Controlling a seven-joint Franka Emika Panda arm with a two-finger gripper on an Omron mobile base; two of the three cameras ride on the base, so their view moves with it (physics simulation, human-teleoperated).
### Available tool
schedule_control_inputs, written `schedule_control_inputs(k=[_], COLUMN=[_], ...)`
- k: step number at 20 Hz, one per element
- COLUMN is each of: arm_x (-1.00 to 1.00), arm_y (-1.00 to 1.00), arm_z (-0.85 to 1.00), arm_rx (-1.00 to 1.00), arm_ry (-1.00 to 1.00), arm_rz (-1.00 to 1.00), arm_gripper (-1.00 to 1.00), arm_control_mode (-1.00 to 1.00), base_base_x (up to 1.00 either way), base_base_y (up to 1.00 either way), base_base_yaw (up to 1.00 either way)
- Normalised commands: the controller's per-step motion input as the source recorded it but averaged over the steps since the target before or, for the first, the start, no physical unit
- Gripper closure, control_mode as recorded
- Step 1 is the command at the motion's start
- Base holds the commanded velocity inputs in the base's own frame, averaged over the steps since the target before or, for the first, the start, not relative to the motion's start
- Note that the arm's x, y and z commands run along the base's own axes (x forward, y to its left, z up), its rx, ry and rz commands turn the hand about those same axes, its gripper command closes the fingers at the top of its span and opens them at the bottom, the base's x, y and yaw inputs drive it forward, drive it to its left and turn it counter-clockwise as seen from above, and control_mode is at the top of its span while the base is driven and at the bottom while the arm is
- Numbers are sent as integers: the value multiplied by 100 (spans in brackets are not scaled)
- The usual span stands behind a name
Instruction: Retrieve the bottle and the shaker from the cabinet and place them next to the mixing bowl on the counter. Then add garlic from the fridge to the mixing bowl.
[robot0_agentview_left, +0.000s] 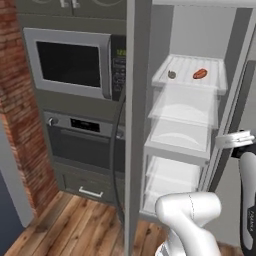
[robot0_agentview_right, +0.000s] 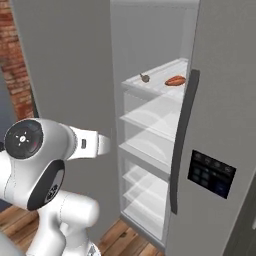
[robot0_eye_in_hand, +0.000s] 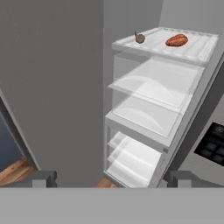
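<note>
Hand (robot0_eye_in_hand: 109, 178) open; top shelf (robot0_eye_in_hand: 192, 50): 1 garlic (robot0_eye_in_hand: 139, 38), 1 reddish item (robot0_eye_in_hand: 176, 40), maybe sausage.

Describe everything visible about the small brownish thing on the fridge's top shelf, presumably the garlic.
The garlic is a small, rounded, grey-brown bulb with a short stem poking upward. It sits upright on the pale, ribbed top shelf of the open fridge, near the shelf's front left corner, apart from the reddish oblong item to its right. Nothing else touches it.
</note>
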Motion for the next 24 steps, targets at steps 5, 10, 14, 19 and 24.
schedule_control_inputs(k=[5, 10, 14, 19, 24], arm_x=[0, 0, 0, 0, 0], arm_y=[0, 0, 0, 0, 0], arm_z=[0, 0, 0, 0, 0], arm_rx=[0, 0, 0, 0, 0], arm_ry=[0, 0, 0, 0, 0], arm_rz=[0, 0, 0, 0, 0], arm_gripper=[-100, -100, -100, -100, -100], arm_control_mode=[100, 100, 100, 100, 100], base_base_x=[50, 51, 96, 34, 0], base_base_y=[-25, -17, 8, 0, 0], base_base_yaw=[-34, -21, 0, 0, 0])
